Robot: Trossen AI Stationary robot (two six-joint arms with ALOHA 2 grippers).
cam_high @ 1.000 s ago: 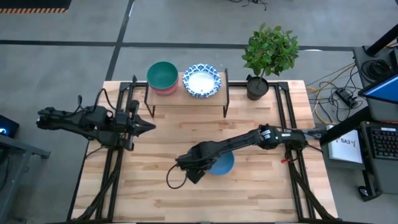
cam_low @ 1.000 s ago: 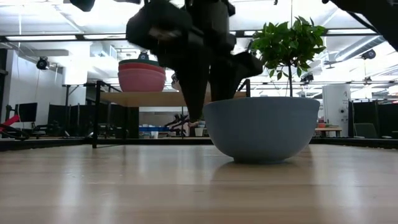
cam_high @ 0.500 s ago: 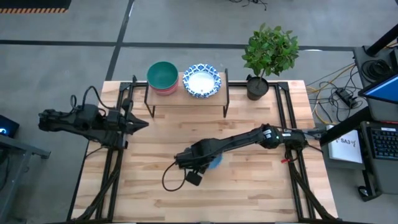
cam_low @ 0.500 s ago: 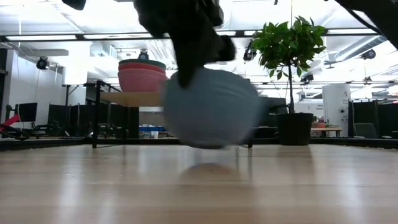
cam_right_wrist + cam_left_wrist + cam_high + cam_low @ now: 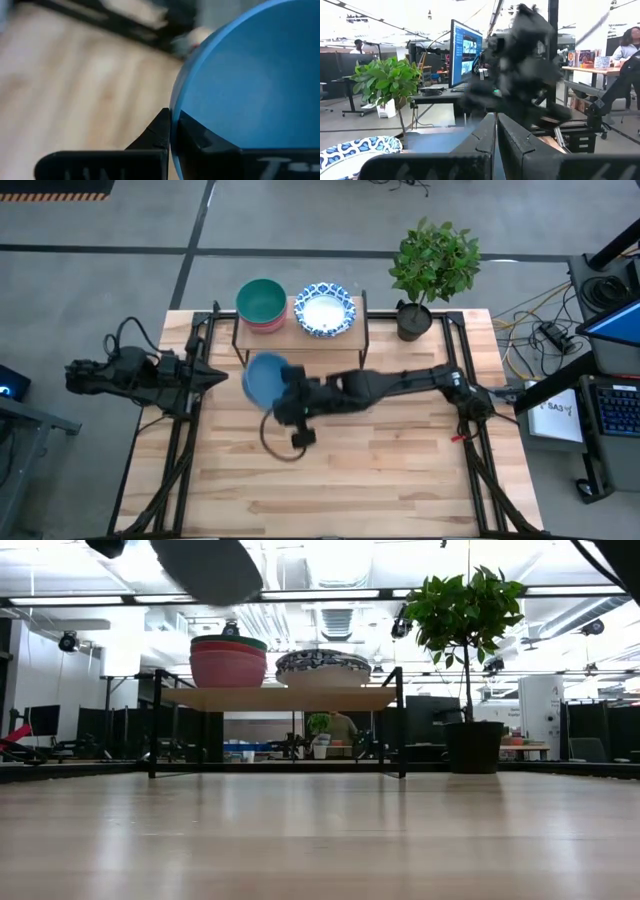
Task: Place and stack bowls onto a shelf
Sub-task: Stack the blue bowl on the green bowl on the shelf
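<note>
The blue bowl (image 5: pixel 264 377) hangs in the air in front of the shelf (image 5: pixel 300 338), with my right gripper (image 5: pixel 287 394) shut on it. The low view shows only the blue bowl's underside (image 5: pixel 205 565) at the top. On the shelf (image 5: pixel 275 698) stands a stack with a green bowl (image 5: pixel 261 300) on top, over pink and red bowls (image 5: pixel 228 665). Beside it sits a white bowl with a blue patterned rim (image 5: pixel 324 310). My left gripper (image 5: pixel 215 377) waits shut at the table's left side, a little left of the blue bowl. My right gripper pinches the blue bowl's rim (image 5: pixel 173 111), one finger (image 5: pixel 197 137) inside the bowl and the other finger (image 5: pixel 157 131) outside. It reaches in from the table's right, on the bowl's right-hand, near side. The bowl is lifted clear of the table.
A potted plant (image 5: pixel 433 265) in a black pot (image 5: pixel 475 745) stands at the table's far right corner. The shelf's black legs (image 5: pixel 402 720) rise from the table's far side. Bare wooden tabletop (image 5: pixel 380 470) stretches across the near half.
My right gripper has shut on the blue bowl's rim, lifted it off the table and carried it up and toward the table's far left, toward the shelf. My left gripper has drawn back a little toward the table's left edge.
</note>
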